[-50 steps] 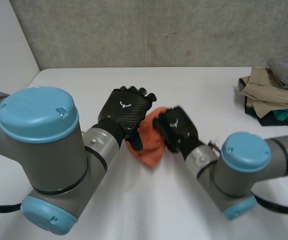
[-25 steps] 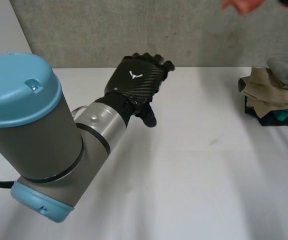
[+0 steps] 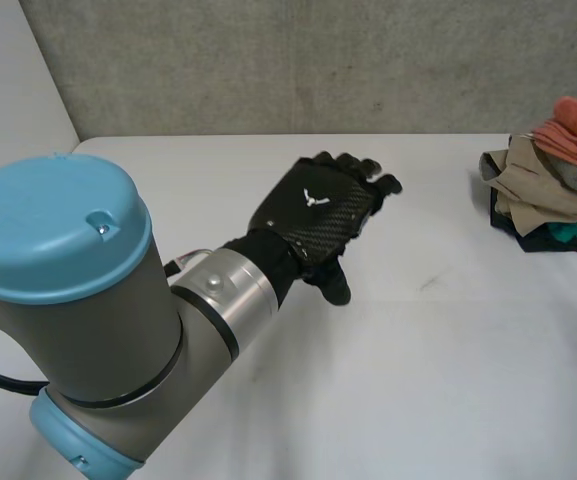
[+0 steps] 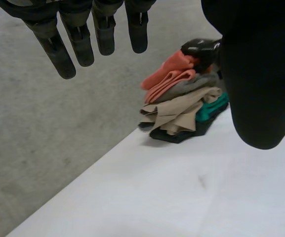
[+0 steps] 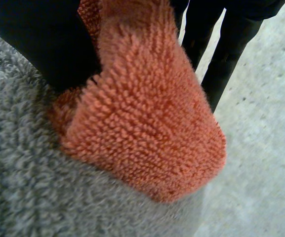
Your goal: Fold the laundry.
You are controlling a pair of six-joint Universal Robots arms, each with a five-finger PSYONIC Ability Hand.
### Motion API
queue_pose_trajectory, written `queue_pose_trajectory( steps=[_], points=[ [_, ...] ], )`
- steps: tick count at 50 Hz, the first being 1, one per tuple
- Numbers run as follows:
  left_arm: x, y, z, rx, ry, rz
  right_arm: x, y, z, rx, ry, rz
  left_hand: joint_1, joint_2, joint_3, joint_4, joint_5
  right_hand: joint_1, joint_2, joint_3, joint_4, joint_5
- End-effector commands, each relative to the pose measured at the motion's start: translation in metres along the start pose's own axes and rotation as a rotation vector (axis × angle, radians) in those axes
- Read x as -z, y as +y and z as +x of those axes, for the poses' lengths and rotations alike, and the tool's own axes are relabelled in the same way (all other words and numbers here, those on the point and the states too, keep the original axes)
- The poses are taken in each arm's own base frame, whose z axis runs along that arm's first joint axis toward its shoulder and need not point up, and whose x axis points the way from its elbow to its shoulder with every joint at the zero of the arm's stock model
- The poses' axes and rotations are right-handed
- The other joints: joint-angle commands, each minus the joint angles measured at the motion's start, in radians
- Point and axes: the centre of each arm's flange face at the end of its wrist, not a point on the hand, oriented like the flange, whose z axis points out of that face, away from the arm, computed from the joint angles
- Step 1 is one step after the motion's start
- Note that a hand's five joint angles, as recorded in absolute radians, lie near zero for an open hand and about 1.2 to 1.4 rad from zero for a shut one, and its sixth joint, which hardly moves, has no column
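The orange cloth (image 5: 147, 118) is a small, thick piece of shaggy looped pile, bunched into a rounded lump with a fold along one side. In the right wrist view it sits within the right hand (image 5: 38, 44). The thumb side presses on it from one side and the fingers (image 5: 226, 44) reach down behind it on the other, so the hand is clamped on the cloth. The cloth's free end bulges out beyond the fingertips. Under the cloth, touching it, lies a fluffy grey cloth (image 5: 23, 197). In the head view the orange cloth is in the upper right of the frame, at the very edge. There it lies on top of a pile of clothes (image 3: 538, 200) that stands on the white table (image 3: 448, 350) near the grey wall (image 3: 318, 60). Below the orange cloth the pile shows grey, tan, teal and dark layers. The left hand (image 3: 318, 215) is in the middle of that frame, above the table and well apart from the pile, with its back toward the camera. Its own wrist view shows its fingers straight and slightly spread, the thumb apart from them and nothing between them: released and empty. Past those fingertips the same view shows the pile, with the orange cloth on top and the black right hand on it.
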Motion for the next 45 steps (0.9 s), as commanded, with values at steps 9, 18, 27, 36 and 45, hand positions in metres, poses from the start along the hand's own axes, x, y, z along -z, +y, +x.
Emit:
queue_pose_trajectory(
  steps=[9, 18, 27, 36, 45],
  points=[
    [0.005, -0.004, 0.006, 0.000, 0.059, 0.041, 0.004, -0.032, 0.008, 0.020, 0.094, 0.017, -0.045, -0.025, -0.030, -0.015, -0.013, -0.536, -0.684, -0.705, -0.753, -0.653],
    [0.011, -0.016, 0.005, -0.006, 0.054, 0.074, 0.016, -0.092, 0.001, 0.006, 0.141, -0.015, -0.045, -0.025, -0.030, -0.015, -0.013, -0.797, -0.945, -0.967, -1.014, -0.915],
    [0.016, -0.029, 0.004, 0.009, 0.049, 0.107, 0.046, -0.128, 0.057, 0.197, 0.572, -0.218, -0.048, -0.028, -0.033, -0.018, -0.015, -0.797, -0.945, -0.967, -1.014, -0.915],
    [0.030, -0.070, -0.013, 0.043, -0.025, 0.236, 0.016, -0.201, 0.005, 0.372, 0.600, -0.089, -0.045, -0.025, -0.030, -0.015, -0.013, -0.797, -0.945, -0.967, -1.014, -0.915],
    [0.044, -0.084, -0.086, 0.074, -0.428, 0.285, 0.037, -0.260, -0.107, 0.157, 0.333, 0.026, -0.045, -0.025, -0.030, -0.015, -0.013, -0.797, -0.945, -0.967, -1.014, -0.915]
  ],
)
